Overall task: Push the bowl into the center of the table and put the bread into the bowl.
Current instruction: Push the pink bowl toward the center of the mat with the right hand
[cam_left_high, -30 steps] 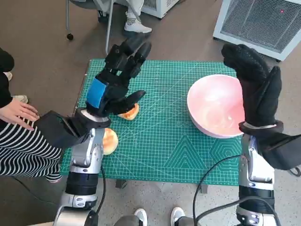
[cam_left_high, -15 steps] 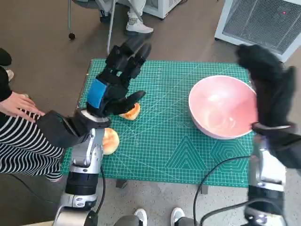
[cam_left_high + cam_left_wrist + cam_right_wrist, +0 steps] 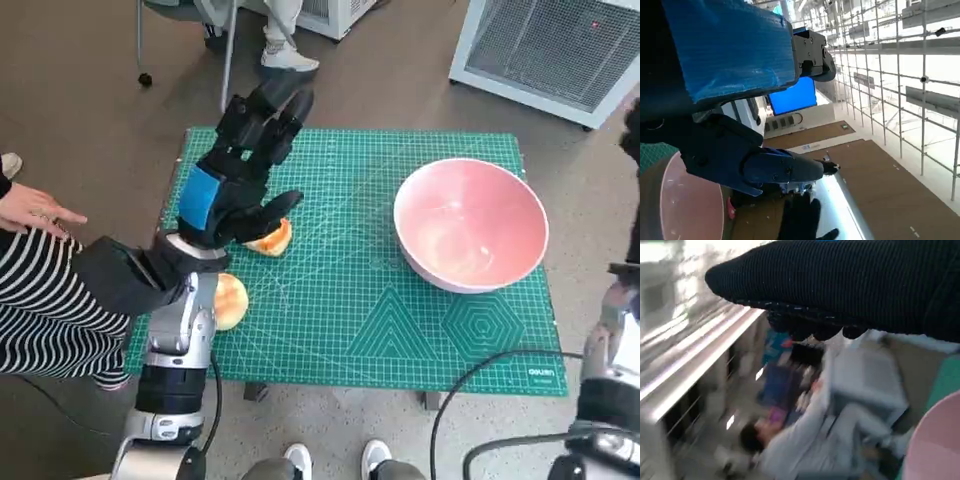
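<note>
A pink bowl (image 3: pixel 470 225) stands on the right part of the green cutting mat (image 3: pixel 370 320); its rim also shows in the right wrist view (image 3: pixel 935 445). A piece of bread (image 3: pixel 272 240) lies on the mat's left part. My left hand (image 3: pixel 235 180) hovers high over it, fingers spread and holding nothing. A second, rounder bread (image 3: pixel 230 300) lies by the mat's left edge, half hidden by my left forearm. My right hand (image 3: pixel 633 150) shows only as a dark sliver at the picture's right edge, apart from the bowl. In the left wrist view that glove (image 3: pixel 800 220) shows spread fingers.
A person's hand (image 3: pixel 35 210) and striped clothing (image 3: pixel 50 310) are close on the left. A white vented unit (image 3: pixel 560 45) stands beyond the table's far right corner. A shoe (image 3: pixel 285 55) and chair legs are beyond the far edge. A person in white (image 3: pixel 805 440) appears in the right wrist view.
My right hand has swung away to the right, from beside the bowl out to the picture's edge. The bowl, both breads and my left hand have stayed where they were.
</note>
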